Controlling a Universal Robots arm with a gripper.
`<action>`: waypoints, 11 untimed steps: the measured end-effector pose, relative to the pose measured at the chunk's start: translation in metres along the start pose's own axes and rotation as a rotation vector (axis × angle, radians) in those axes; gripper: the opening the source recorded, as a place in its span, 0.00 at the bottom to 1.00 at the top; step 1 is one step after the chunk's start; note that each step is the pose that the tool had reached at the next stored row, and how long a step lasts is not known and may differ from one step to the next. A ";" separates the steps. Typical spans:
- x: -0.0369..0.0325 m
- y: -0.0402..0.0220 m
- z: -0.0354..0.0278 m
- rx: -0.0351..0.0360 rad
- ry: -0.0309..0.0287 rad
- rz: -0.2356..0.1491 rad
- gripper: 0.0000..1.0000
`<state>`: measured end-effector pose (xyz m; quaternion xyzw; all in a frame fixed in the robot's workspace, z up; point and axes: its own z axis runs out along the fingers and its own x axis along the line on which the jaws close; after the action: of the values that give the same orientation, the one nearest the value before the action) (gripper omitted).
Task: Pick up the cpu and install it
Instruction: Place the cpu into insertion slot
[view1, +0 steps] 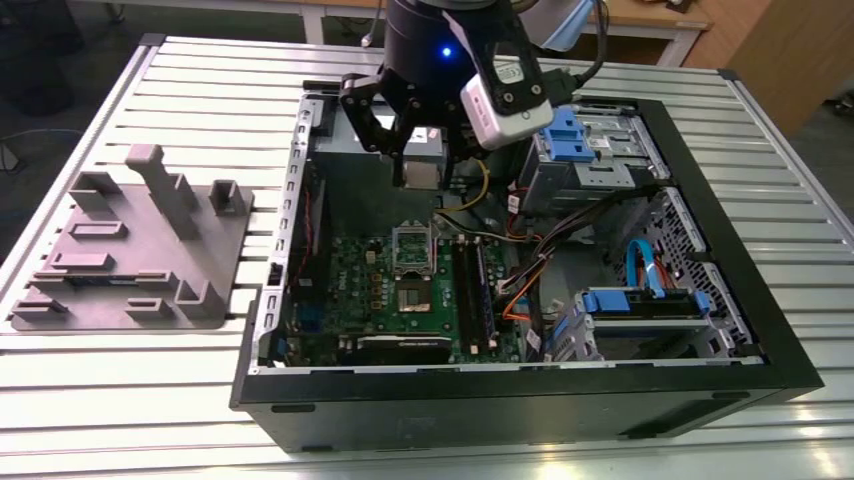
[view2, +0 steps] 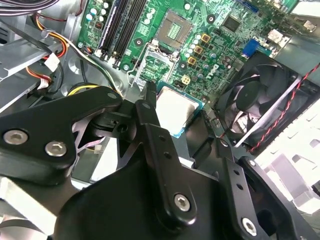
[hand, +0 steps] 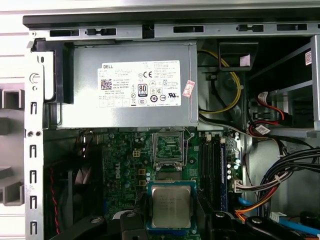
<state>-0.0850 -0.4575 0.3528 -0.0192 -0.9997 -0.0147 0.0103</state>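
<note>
Well, my hand (view1: 422, 158) is clenched on the cpu (hand: 171, 207) by its side edges. It hangs over the motherboard (hand: 125, 165) in the computer case (view1: 534, 400), near the power supply (hand: 90, 100). I think the cpu is light, thin, stiff and easy to hurt. The power supply has a white label (hand: 138, 83) with print.

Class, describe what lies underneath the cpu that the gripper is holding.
Under the cpu, clamped in the gripper, lies the green motherboard with its socket. The patch directly beneath the chip is covered.
</note>
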 end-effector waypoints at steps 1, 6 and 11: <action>0.0000 0.0000 0.0002 0.0000 0.0000 0.000 0.47; 0.0000 -0.0001 0.0026 -0.0001 0.0012 0.000 0.47; -0.0002 -0.0009 0.0070 0.0002 0.0040 0.000 0.47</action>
<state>-0.0849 -0.4582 0.3457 -0.0192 -0.9996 -0.0146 0.0123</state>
